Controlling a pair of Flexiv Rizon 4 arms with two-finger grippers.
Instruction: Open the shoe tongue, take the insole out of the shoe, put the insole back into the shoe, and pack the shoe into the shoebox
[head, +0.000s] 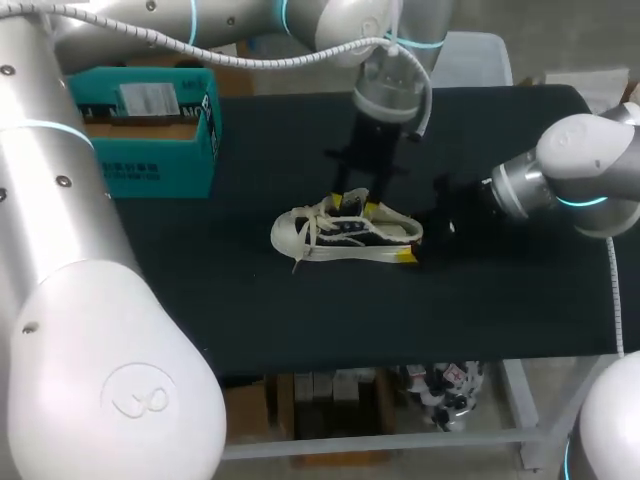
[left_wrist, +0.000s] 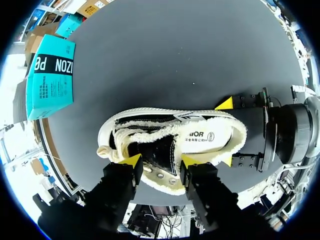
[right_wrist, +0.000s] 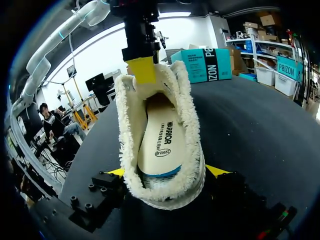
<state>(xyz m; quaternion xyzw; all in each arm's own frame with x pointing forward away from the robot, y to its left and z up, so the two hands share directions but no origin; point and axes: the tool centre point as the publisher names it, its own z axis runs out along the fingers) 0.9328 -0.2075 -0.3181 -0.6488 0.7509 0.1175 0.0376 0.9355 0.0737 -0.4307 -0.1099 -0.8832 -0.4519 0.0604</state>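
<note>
A low cream and black shoe (head: 345, 235) lies on its sole mid-table, toe to the left. Its cream insole (right_wrist: 162, 145) lies inside it. My left gripper (left_wrist: 160, 161) hangs over the laced part. Its fingers stand apart on either side of the black tongue area (left_wrist: 159, 150), and I see no firm pinch. From the right, my right gripper (right_wrist: 167, 172) clasps the heel, with a yellow tip against each side of the sole. The teal shoebox (head: 150, 130) stands at the back left, its top open.
The black table mat (head: 250, 300) has bare room in front of the shoe and to its left. The shoebox (left_wrist: 50, 82) is well apart from the shoe. My left arm crosses above the table's back edge.
</note>
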